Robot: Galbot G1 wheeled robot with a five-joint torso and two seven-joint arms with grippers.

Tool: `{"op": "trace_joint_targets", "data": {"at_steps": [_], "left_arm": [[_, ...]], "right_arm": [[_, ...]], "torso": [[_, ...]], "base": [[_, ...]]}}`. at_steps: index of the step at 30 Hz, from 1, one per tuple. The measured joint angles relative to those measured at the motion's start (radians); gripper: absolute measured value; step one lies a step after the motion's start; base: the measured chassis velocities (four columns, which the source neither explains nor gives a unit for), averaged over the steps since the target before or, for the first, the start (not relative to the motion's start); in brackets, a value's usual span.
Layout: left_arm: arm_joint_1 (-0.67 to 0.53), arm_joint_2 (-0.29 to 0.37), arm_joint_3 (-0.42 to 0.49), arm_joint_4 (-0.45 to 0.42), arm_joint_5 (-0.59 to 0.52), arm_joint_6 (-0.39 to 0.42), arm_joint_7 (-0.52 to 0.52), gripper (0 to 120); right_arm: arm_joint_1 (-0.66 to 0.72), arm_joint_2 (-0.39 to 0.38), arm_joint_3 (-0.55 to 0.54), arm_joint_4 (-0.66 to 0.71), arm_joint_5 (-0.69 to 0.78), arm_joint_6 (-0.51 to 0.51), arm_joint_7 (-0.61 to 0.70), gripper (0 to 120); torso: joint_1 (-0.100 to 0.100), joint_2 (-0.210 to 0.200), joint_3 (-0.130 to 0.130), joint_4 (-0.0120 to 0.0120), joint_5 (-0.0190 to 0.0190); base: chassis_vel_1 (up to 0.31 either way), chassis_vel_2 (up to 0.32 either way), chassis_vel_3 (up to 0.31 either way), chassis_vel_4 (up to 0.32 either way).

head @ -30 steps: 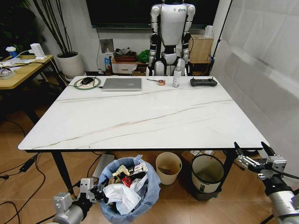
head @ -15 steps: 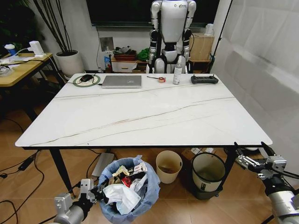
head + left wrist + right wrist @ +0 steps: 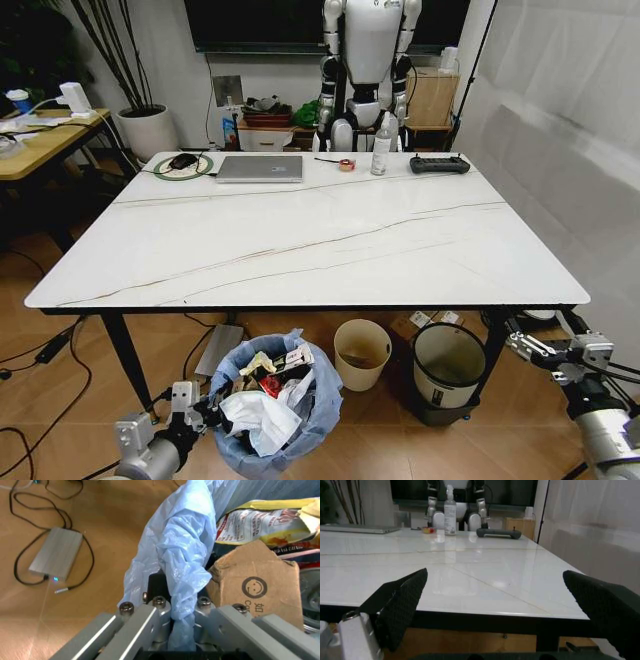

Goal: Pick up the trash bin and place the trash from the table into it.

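The left gripper (image 3: 203, 413) is clamped shut on the light-blue bag edge of the trash bin (image 3: 278, 410), the plastic (image 3: 182, 566) pinched between its fingers. The bin sits low in front of the table (image 3: 300, 240), below its near edge, and is packed with trash (image 3: 265, 395): crumpled white tissues, a red wrapper, a printed packet and torn brown cardboard (image 3: 260, 587). The right gripper (image 3: 543, 331) hangs empty beside the table's near right corner, its two black fingers (image 3: 402, 596) spread wide apart at about tabletop height. Along the table's far edge lie a silver laptop (image 3: 260, 168), a clear bottle (image 3: 380, 152) and a black controller (image 3: 439, 164). Under the table stand a cream bucket (image 3: 361, 353) and a grey-and-black bin (image 3: 447, 368).
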Motion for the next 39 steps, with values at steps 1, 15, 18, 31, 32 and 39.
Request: {"op": "trace_joint_targets", "data": {"at_steps": [1,15,18,31,32,39], "left_arm": [[0.002,0.000,0.002,0.004,-0.005,0.001,-0.002,0],[-0.006,-0.011,0.006,0.048,-0.030,0.015,-0.046,0],[-0.009,-0.013,0.007,0.053,-0.031,0.015,-0.047,0],[-0.017,-0.005,0.007,0.069,-0.033,0.015,-0.048,0],[-0.018,-0.006,0.007,0.070,-0.033,0.015,-0.048,0],[-0.018,-0.008,0.008,0.077,-0.033,0.013,-0.047,0]], "right_arm": [[0.000,0.000,0.000,0.000,0.000,0.000,0.000,100],[0.000,0.000,0.000,0.000,0.000,0.000,0.000,100],[0.000,0.000,0.000,0.000,0.000,0.000,0.000,100],[0.000,0.000,0.000,0.000,0.000,0.000,0.000,100],[0.000,0.000,0.000,0.000,0.000,0.000,0.000,100],[0.000,0.000,0.000,0.000,0.000,0.000,0.000,100]], "torso": [[-0.004,-0.008,-0.005,0.0000,0.0000],[-0.033,-0.077,-0.044,0.0000,-0.0001],[-0.039,-0.090,-0.051,0.0000,-0.0001],[-0.064,-0.149,-0.085,-0.0001,0.0000],[-0.066,-0.153,-0.087,-0.0001,0.0000],[-0.079,-0.185,-0.106,-0.0001,-0.0001]], "base": [[0.000,0.000,0.000,0.000],[0.000,0.000,0.000,0.000],[0.000,0.000,0.000,0.000],[0.000,0.000,0.000,0.000],[0.000,0.000,0.000,0.000],[0.000,0.000,0.000,0.000]]}}
